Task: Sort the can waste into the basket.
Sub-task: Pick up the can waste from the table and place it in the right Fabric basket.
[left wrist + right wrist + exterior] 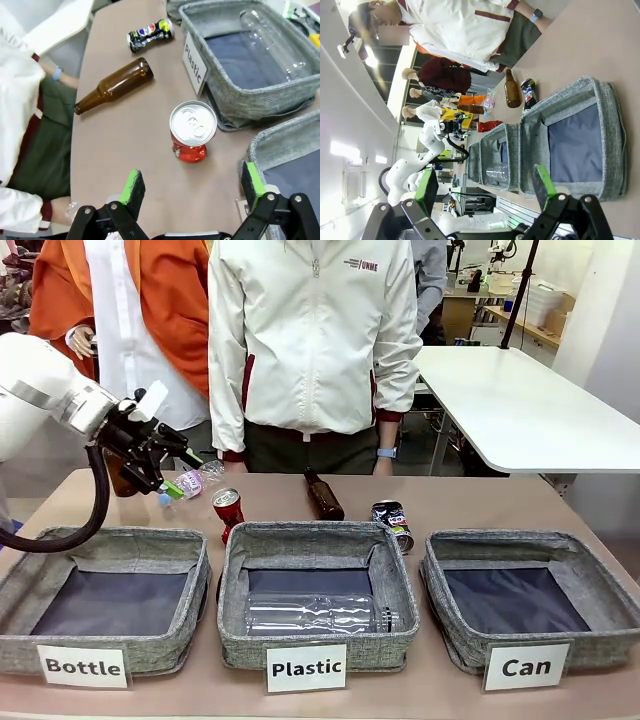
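Using the middle grey woven-fabric basket with the "Plastic" label (300, 532) as the reference point. Neither can is in a basket right now.

The crushed red metal can with the silver top (192, 131) stands upright on the brown bench (450, 495), just behind that basket's far left corner. The crushed black can with white print (393, 523) sits at the far right corner, touching or nearly touching the rim. It looks tipped over, as far as I can tell. A brown glass bottle (323, 495) lies on its side behind the far rim, between the two cans.

The matching grey basket labelled "Can" (510, 538) is right next to the Plastic one on the robot's right, with just its dark lining showing. The one labelled "Bottle" (100, 538) is on the other side. A clear plastic bottle (320, 612) lies inside the Plastic basket itself.

The left gripper (192, 182) hangs above the bench past the far left corner, fingers spread wide and holding nothing. In its wrist view the red can sits ahead of the green pads, clear of both. A crumpled clear plastic bottle (195, 481) lies by that gripper.

The right gripper (486, 184) is out beyond the Can basket, on the side away from the Plastic one. Its jaws are wide apart too, with nothing in them.

A person in a white jacket (315, 340) stands behind the far edge.
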{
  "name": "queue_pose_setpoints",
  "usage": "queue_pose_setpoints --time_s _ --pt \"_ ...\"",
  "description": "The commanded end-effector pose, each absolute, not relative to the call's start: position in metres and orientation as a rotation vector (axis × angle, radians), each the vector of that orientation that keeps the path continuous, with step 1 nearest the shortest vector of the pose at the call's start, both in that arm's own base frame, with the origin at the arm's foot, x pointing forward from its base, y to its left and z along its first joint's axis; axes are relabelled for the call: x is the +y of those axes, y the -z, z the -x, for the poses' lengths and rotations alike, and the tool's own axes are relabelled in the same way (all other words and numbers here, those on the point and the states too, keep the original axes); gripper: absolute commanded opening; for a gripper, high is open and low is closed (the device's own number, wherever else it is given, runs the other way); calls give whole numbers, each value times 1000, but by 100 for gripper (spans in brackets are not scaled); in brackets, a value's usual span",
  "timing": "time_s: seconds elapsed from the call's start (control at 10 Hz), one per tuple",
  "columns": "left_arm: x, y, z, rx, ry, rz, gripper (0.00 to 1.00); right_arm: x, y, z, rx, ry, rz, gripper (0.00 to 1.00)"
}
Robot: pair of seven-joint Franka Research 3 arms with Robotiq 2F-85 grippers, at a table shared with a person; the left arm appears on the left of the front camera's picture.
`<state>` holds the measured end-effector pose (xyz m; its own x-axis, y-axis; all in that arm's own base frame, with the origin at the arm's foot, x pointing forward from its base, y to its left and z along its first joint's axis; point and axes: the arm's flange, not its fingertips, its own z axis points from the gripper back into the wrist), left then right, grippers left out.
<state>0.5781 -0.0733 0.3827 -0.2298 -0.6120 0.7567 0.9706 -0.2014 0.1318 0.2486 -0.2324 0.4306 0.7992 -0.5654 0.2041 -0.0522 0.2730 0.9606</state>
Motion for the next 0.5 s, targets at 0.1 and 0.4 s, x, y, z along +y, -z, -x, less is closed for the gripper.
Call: queue_pose_setpoints --time_s 0.1,0.4 --pt "-73 -383 -578 -737 1704 681 100 -234 -432 -251 -619 354 -1277 100" --pt "-82 -355 -592 -683 1725 816 100 -234 -432 -251 -619 354 -1277 100"
